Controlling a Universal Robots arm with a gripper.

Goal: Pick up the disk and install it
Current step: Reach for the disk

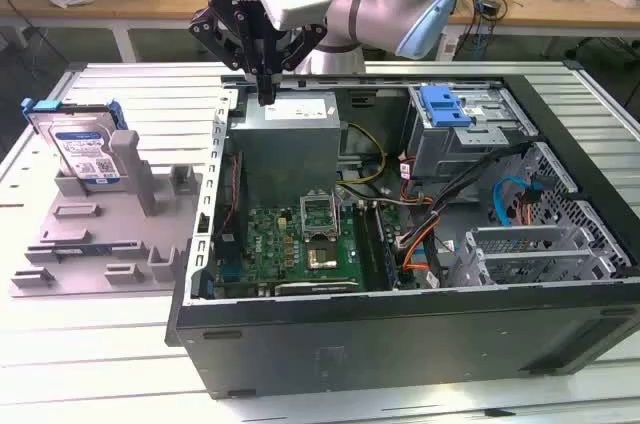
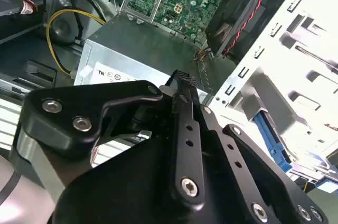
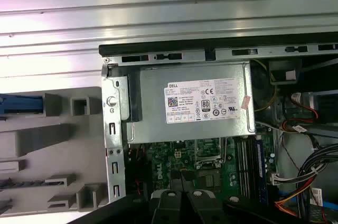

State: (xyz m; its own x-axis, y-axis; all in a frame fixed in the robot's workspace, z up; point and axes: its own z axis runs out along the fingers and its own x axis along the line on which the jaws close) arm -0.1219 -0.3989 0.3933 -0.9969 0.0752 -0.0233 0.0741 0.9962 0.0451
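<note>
A flat rectangular silver hard drive with a white-and-blue label, clipped in a blue plastic frame (image 1: pixel 88 149), stands nearly upright in a slot at the far end of a grey plastic holder (image 1: pixel 110 244). The holder lies on the white slatted metal table (image 1: pixel 120 354) near its edge at the exterior view's left, just beside an open black desktop computer case (image 1: pixel 400 329) that takes up the middle of the table. The black two-finger gripper (image 1: pixel 265 94) on the silver-and-blue robot arm (image 1: pixel 390 14) hangs over the case's far corner nearest the holder, above the edge of the grey metal power supply box (image 1: pixel 295 134). It is apart from the drive, its fingers drawn narrow against each other with nothing between them. Inside the case, a green motherboard (image 1: pixel 300 244) lies below the power supply. A blue plastic bracket (image 1: pixel 445 104) sits atop the metal drive cage towards the exterior view's right.
</note>
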